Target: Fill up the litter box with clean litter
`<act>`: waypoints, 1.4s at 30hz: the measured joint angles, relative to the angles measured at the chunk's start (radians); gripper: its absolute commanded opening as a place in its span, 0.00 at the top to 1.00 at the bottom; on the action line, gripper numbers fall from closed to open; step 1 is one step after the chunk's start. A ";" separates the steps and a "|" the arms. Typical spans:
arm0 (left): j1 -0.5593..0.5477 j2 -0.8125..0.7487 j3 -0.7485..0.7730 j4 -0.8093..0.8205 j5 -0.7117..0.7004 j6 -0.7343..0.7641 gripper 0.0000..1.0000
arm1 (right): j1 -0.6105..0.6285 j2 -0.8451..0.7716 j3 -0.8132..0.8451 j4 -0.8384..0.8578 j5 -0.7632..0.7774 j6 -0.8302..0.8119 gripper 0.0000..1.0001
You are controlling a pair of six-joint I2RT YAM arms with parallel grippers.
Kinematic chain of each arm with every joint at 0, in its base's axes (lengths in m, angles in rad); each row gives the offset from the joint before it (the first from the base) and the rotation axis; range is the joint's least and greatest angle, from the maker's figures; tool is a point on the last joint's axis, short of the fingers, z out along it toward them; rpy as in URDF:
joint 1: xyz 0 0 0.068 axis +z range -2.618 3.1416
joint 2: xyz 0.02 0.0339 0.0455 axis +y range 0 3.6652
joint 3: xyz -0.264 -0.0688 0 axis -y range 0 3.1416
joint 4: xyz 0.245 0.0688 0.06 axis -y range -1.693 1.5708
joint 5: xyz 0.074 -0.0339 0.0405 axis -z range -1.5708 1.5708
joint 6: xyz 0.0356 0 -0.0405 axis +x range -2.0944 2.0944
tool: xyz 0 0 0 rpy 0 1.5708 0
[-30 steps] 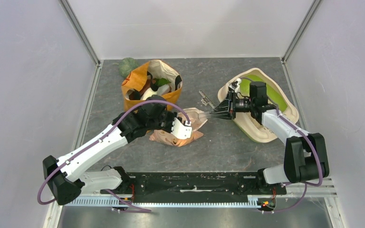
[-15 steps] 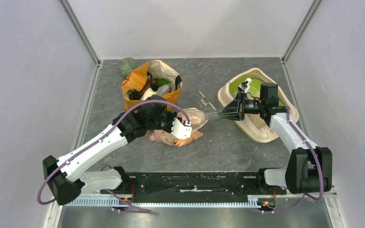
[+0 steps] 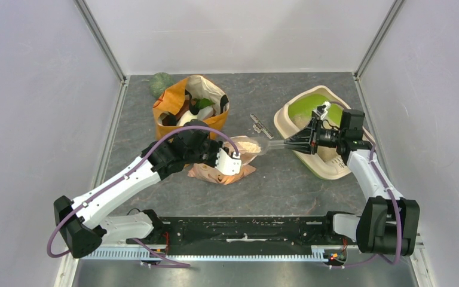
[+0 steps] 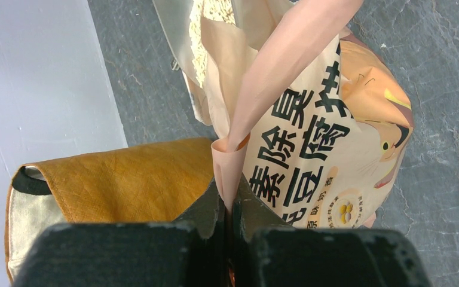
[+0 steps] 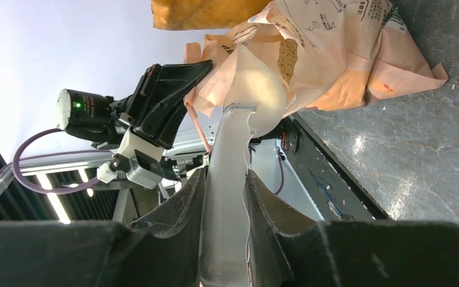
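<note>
Right arm is backing off toward the right. A second ago the right end effector (image 3: 291,143) was sitting a little closer to the bag mouth; now it is hanging near the rim of the litter box (image 3: 330,170), with the scoop drawn partly back with it. Reads as a scoop stroke ending and the carry to the box starting.

Right end effector is clamping, part-closed, on the flat handle of the translucent white plastic scoop (image 5: 242,98). The scoop bowl is sitting at the open mouth of the pink-and-cream printed paper litter bag (image 4: 311,149). The clean litter (image 3: 248,145), fine pale beige grain, is showing right there. Can't tell whether it is lying in the scoop or just in the bag.

Left end effector (image 4: 230,206) is pinching shut on a creased flap of the bag and holding the mouth open. The bag paper is looking thin and crumpled, likely to sag if released.

The litter box, a cream oval plastic tray with a glossy lime-green inside (image 3: 315,105), is resting on the dark grey stone-look bench (image 3: 287,191), well apart from the bag. Some litter is showing in the part of it in view, so the fill seems to be under way. The orange paper shopping bag (image 3: 166,109) is standing just behind the litter bag.
</note>
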 measured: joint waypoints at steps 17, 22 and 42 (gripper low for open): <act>0.000 0.000 0.000 0.000 0.000 0.000 0.98 | -0.161 -0.014 0.012 -0.209 -0.108 -0.142 1.00; 0.000 0.000 0.000 0.000 0.000 0.000 0.98 | -0.193 -0.014 0.051 -0.320 -0.132 -0.237 1.00; 0.000 0.003 0.011 -0.006 0.000 0.000 0.98 | -0.444 0.087 0.234 -0.527 -0.221 -0.408 1.00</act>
